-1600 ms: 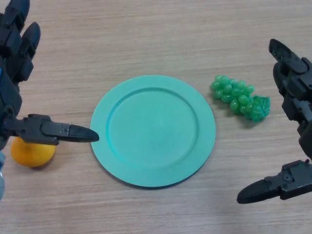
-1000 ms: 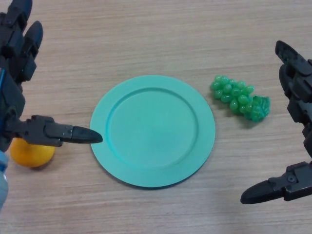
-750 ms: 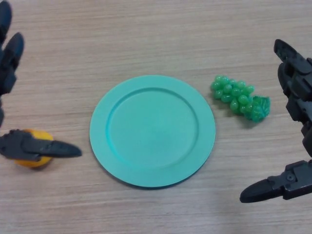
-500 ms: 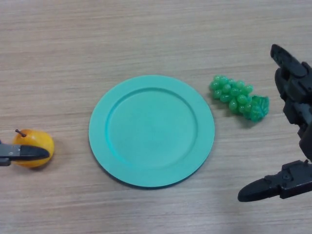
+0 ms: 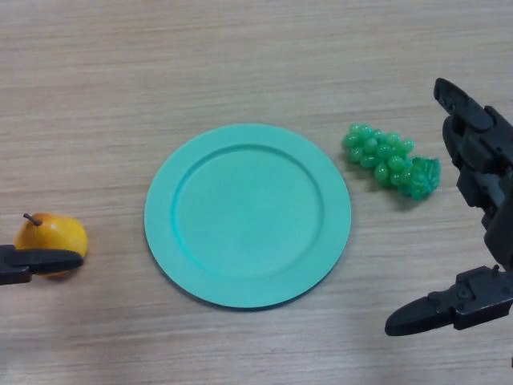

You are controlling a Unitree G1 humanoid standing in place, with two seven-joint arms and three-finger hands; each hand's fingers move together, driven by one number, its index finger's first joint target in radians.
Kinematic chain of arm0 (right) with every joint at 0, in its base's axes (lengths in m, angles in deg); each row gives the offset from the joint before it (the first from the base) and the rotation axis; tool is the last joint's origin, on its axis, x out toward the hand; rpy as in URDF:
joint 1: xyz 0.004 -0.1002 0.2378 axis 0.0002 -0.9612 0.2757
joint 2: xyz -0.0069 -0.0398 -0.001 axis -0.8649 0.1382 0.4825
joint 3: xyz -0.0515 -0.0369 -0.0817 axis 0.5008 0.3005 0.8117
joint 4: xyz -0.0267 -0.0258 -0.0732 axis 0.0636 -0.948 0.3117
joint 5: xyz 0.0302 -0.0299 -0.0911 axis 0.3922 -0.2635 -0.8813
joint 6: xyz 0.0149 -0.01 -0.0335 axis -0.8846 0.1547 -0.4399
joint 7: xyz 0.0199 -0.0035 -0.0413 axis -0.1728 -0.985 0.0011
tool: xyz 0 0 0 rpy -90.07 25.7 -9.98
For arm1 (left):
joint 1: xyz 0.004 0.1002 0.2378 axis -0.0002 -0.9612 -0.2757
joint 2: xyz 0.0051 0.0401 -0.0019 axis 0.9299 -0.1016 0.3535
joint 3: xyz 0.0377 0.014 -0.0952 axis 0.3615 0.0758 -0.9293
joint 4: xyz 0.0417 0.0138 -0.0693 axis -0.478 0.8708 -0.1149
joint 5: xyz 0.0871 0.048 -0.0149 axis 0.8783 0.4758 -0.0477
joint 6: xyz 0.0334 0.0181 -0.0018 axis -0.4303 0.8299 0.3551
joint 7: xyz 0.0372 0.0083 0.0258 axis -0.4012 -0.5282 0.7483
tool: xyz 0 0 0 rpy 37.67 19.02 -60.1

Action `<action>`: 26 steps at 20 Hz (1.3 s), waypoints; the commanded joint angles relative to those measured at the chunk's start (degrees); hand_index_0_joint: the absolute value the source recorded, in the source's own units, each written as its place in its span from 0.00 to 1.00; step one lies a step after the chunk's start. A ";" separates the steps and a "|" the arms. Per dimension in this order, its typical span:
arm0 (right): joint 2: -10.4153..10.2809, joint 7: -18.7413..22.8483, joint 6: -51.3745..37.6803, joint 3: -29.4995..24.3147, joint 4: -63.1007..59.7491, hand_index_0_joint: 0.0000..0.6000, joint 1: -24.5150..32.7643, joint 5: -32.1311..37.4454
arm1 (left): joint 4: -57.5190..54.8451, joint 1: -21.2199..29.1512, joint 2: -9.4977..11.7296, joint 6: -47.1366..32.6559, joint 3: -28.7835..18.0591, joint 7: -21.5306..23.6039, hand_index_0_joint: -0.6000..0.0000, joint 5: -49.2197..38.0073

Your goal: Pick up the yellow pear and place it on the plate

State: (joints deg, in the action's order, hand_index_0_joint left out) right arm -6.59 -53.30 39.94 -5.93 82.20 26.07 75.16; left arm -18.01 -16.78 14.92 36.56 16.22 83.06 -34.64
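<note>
The yellow pear [image 5: 54, 236] with a short brown stem lies on the wooden table at the far left, apart from the plate. A teal round plate [image 5: 248, 213] sits in the middle with nothing on it. Only one black finger of my left hand [image 5: 36, 264] shows at the left edge, crossing in front of the pear's lower side. My right hand [image 5: 477, 164] hangs open at the right edge, fingers straight above and thumb low at the front right, holding nothing.
A bunch of green plastic grapes [image 5: 392, 160] lies right of the plate, close to my right hand's fingers. The wooden table [image 5: 240, 64] stretches bare behind the plate.
My left hand has pulled back to the left and mostly out of view, uncovering the pear. My right hand has stayed in place.
</note>
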 commanded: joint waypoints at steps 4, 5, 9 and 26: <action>0.54 0.60 -9.13 -3.69 2.51 0.00 0.16 0.44 | 5.22 5.45 5.38 -11.29 0.41 3.43 1.00 3.24; 0.46 0.52 -8.75 -4.34 2.96 0.00 -0.06 1.29 | 8.26 6.46 5.28 -13.46 0.91 4.34 1.00 3.50; 0.41 0.82 -8.69 -5.97 3.77 0.00 -0.36 2.63 | 17.93 9.02 5.95 -17.93 3.21 5.38 1.00 5.30; -0.12 0.94 -9.08 -9.14 5.79 0.08 -1.96 1.92 | 41.49 16.07 6.31 -34.82 7.36 13.52 0.00 7.76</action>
State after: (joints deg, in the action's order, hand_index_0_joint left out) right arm -7.33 -53.29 37.69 -12.65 84.69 23.36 75.33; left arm 26.31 -2.83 17.32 8.84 26.98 93.18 -22.50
